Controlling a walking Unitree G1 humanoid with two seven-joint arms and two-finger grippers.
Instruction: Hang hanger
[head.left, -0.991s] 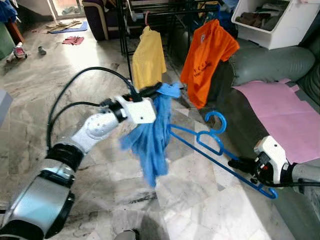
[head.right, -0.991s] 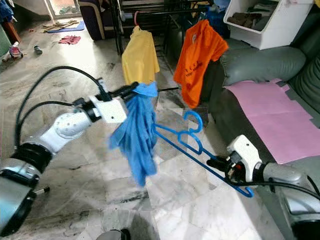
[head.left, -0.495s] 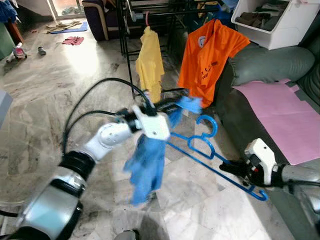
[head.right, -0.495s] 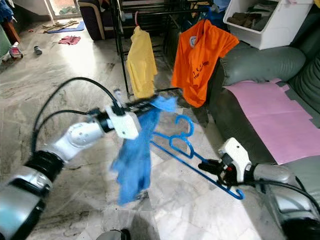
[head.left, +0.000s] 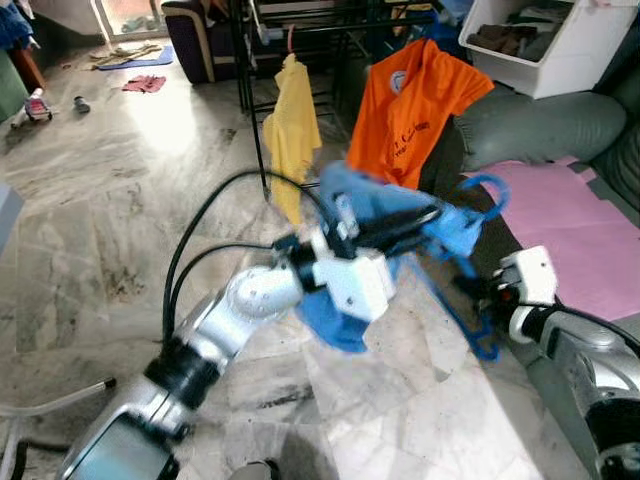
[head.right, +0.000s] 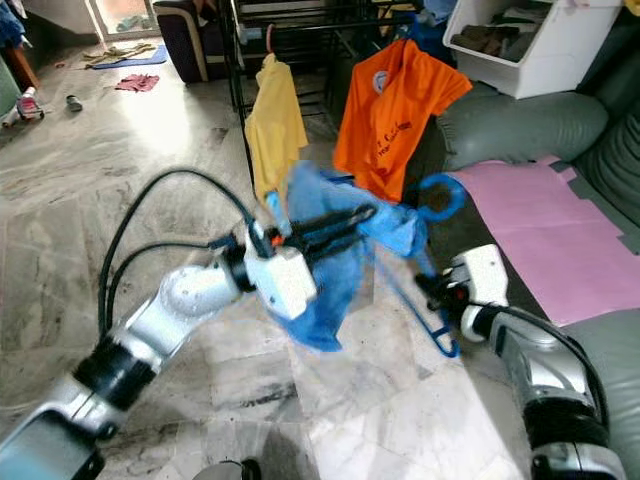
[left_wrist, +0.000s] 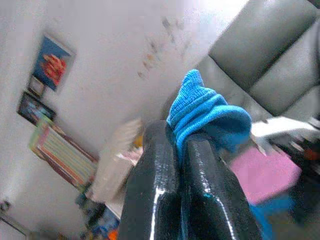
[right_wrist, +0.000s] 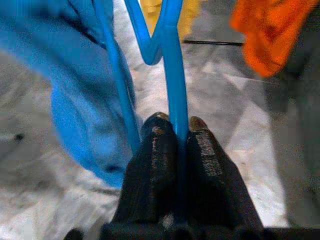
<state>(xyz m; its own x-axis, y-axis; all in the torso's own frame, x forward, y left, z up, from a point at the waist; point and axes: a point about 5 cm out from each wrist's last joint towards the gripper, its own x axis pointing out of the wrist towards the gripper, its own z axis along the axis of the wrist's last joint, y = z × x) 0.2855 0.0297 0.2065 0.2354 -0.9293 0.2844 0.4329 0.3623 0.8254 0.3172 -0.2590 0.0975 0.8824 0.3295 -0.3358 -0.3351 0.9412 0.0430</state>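
We see one blue hanger (head.right: 434, 262), tilted, its hook up near the sofa (head.right: 520, 125) and its upper sloping arm pinched between the pressed-together fingers of our right gripper (right_wrist: 174, 131). One blue cloth (head.right: 330, 262) is held up by our left gripper (left_wrist: 181, 150), whose fingers are closed on a fold of it; the cloth hangs across the front of the hanger, though the blur makes it hard to tell whether it is on the hanger.

The right wrist view shows the sloping arm running straight out from between the fingers, which the eye views show clear of the cloth.

Behind stands a black rack (head.left: 250, 90) with two shirts: one yellow shirt (head.left: 290, 135) and one orange shirt (head.left: 420, 100). A pink sheet (head.right: 530, 225) lies on the sofa seat, and a white bin (head.right: 520, 45) sits behind the sofa back. Our left arm (head.left: 230, 320) crosses the marble floor (head.left: 90, 220) in front of everything.
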